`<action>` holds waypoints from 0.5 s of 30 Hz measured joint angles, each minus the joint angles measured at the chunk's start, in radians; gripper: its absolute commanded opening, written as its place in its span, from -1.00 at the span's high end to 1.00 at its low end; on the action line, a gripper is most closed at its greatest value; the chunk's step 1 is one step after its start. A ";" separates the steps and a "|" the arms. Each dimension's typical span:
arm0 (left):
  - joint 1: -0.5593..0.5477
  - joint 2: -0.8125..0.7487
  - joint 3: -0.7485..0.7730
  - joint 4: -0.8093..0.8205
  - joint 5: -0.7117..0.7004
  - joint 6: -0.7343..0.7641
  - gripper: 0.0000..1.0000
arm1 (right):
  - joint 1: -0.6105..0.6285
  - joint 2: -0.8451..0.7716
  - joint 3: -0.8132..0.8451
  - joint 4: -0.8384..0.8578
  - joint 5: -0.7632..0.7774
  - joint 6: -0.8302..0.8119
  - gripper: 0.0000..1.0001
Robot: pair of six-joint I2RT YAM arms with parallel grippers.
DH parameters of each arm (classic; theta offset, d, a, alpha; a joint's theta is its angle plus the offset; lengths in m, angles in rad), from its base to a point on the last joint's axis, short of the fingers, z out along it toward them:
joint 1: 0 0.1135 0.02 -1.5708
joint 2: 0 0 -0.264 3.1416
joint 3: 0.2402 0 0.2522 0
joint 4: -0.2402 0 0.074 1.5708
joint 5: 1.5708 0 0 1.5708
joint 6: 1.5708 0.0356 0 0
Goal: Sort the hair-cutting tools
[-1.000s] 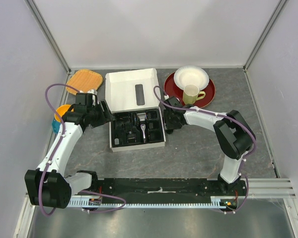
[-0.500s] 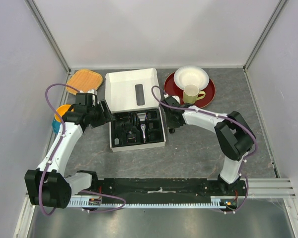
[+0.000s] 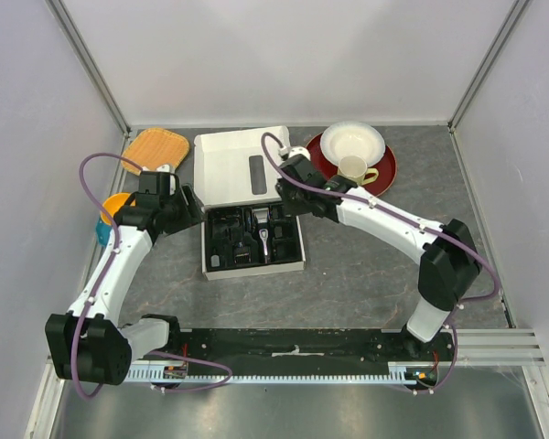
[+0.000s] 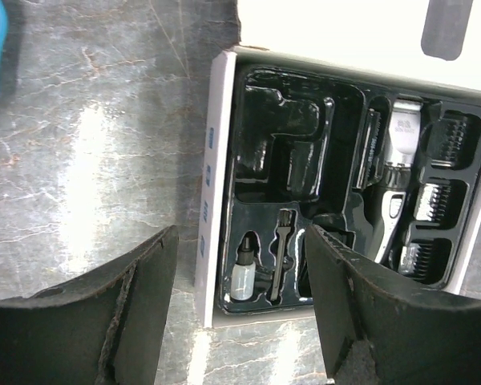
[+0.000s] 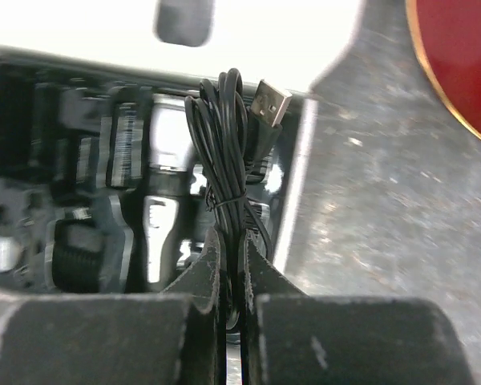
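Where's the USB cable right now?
Right wrist view, centre: the coiled cable is pinched in the right end effector, over the right side of the box, just right of the clipper.

Black-and-silver clipper [image 4: 394, 172] lay lengthwise in the tray's [image 4: 212, 200] right half. Three black combs [image 4: 433, 200] lined its right edge. Thin brush [image 4: 281, 250] lay near the front edge.

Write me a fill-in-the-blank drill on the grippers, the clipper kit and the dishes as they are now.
The right gripper is shut on a bundled black cable ending in a ____ plug.
The left gripper is ____ and holds nothing.
The hair clipper lies in the moulded tray inside the ____ box.
The cream mug stands on the ____ plate.
Missing: USB; open; white; red.
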 measured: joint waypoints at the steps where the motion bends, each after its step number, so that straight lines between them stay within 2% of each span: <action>1: 0.000 -0.001 0.000 0.000 -0.010 0.000 -0.42 | 0.018 0.005 0.019 0.004 -0.019 -0.015 1.00; 8: 0.000 -0.028 0.000 0.000 -0.087 -0.001 -0.42 | 0.114 0.156 0.182 0.075 -0.175 -0.126 1.00; 15: 0.000 -0.082 0.000 -0.005 -0.156 -0.010 -0.43 | 0.133 0.328 0.275 0.114 -0.340 -0.165 1.00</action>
